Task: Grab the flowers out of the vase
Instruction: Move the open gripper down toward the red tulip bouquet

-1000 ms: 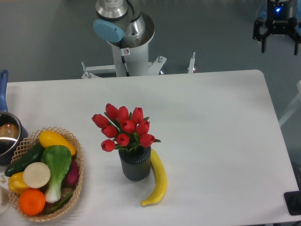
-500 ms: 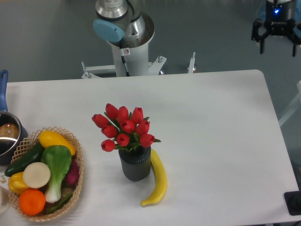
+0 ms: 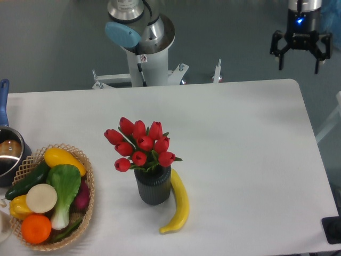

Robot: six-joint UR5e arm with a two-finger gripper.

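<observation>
While the hand (image 3: 299,60) hangs empty beyond the table's (image 3: 250,133) far right corner, fingers spread apart and pointing down, the red tulips (image 3: 140,144) stand upright in the ribbed dark grey vase (image 3: 153,186) mid-table, well apart from it. A banana (image 3: 178,205) lies against the vase's right side, so gripping from above looks cleanest.

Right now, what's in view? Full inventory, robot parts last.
flowers: one bunch, red buds with green leaves, standing in the vase, table centre
vase: 1, dark grey, ribbed, centre
banana: 1, yellow, right against the vase
basket: 1, wicker, lower left, holding assorted vegetables and an orange
pot: 1, metal with blue handle, left edge
table: 1, white
arm base: 1, grey, behind table
gripper: 1, black, open, top right, beyond the table's far edge
</observation>
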